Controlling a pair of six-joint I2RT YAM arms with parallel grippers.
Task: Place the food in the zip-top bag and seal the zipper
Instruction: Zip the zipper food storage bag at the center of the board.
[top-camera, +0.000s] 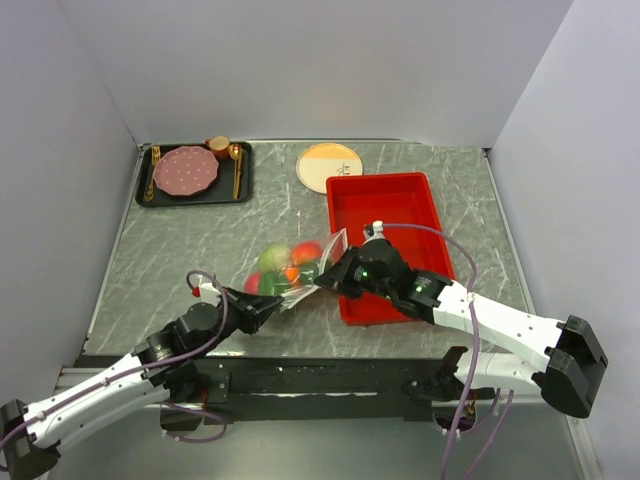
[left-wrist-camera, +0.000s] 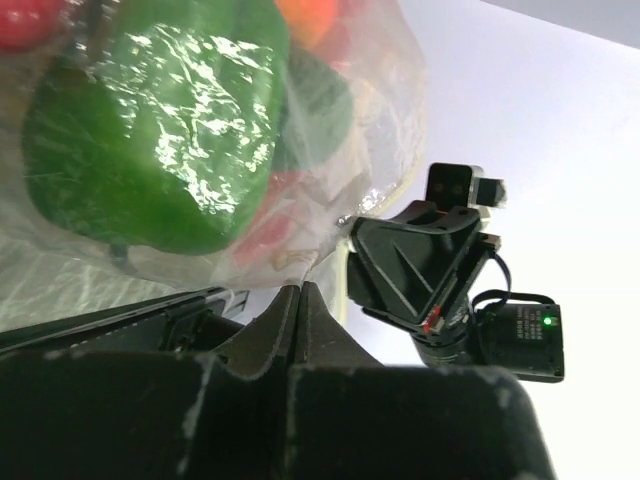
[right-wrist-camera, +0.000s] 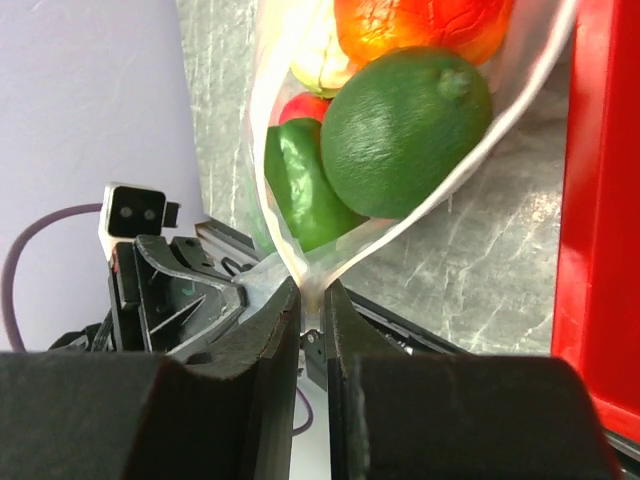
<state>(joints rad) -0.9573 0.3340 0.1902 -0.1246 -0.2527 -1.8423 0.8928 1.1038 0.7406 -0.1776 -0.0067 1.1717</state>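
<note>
The left gripper (left-wrist-camera: 298, 296) and right gripper (right-wrist-camera: 312, 306) each pinched the zip-top bag's (left-wrist-camera: 392, 108) edge; a slipping pinch could have spilled the food (right-wrist-camera: 405, 130).

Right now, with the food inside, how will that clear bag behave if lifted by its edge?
Probably floppy: the zip-top bag crinkles around the food. Likely bottom-heavy, with the round pieces bunched together. It may slip, since the right end effector pinches only a thin edge.

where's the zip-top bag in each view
top external: zip-top bag at table centre, left of the red tray
left wrist: fills the upper left
right wrist: top centre, narrowing downward
shared landmark: the green food inside the bag
</note>
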